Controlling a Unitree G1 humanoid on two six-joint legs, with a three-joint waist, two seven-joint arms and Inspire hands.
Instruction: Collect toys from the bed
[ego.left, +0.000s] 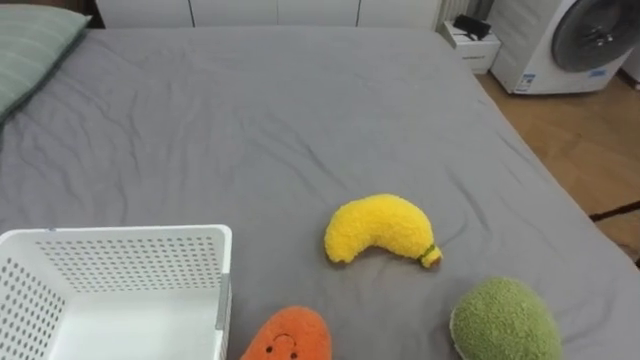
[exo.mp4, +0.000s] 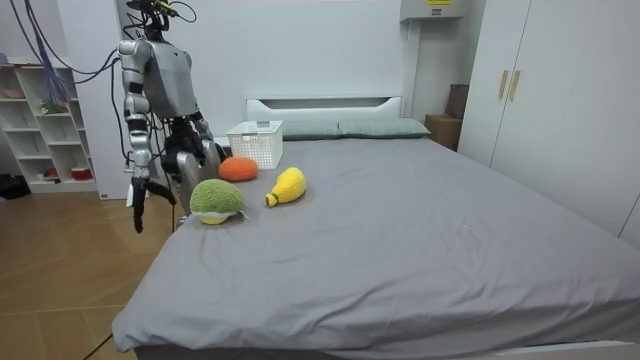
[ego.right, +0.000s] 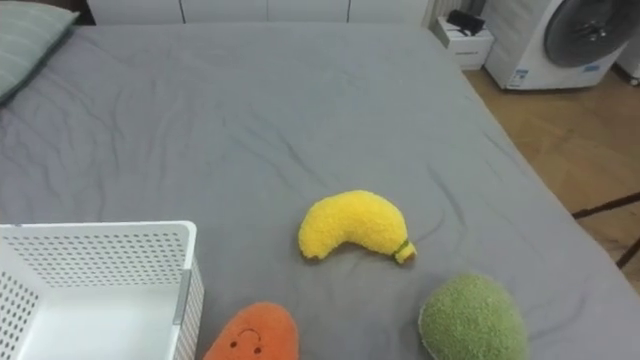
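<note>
Three plush toys lie on the grey bed (ego.left: 300, 110) near its edge. A yellow banana (ego.left: 380, 228) rests in the middle. An orange carrot with a face (ego.left: 290, 335) lies beside the white perforated basket (ego.left: 120, 236), which looks bare inside. A round green toy (ego.left: 503, 320) sits at the lower right. In the room view I stand at the bedside by the green toy (exo.mp4: 216, 198) and the carrot (exo.mp4: 237, 168). My right hand (exo.mp4: 138, 212) hangs at my side with straight fingers, away from the toys.
A striped pillow (ego.left: 30, 45) lies at the bed's far left. Beyond the bed's right edge are wooden floor, a washing machine (ego.left: 575, 40) and a small white stand (ego.left: 470, 40). Shelves (exo.mp4: 40, 120) stand behind me.
</note>
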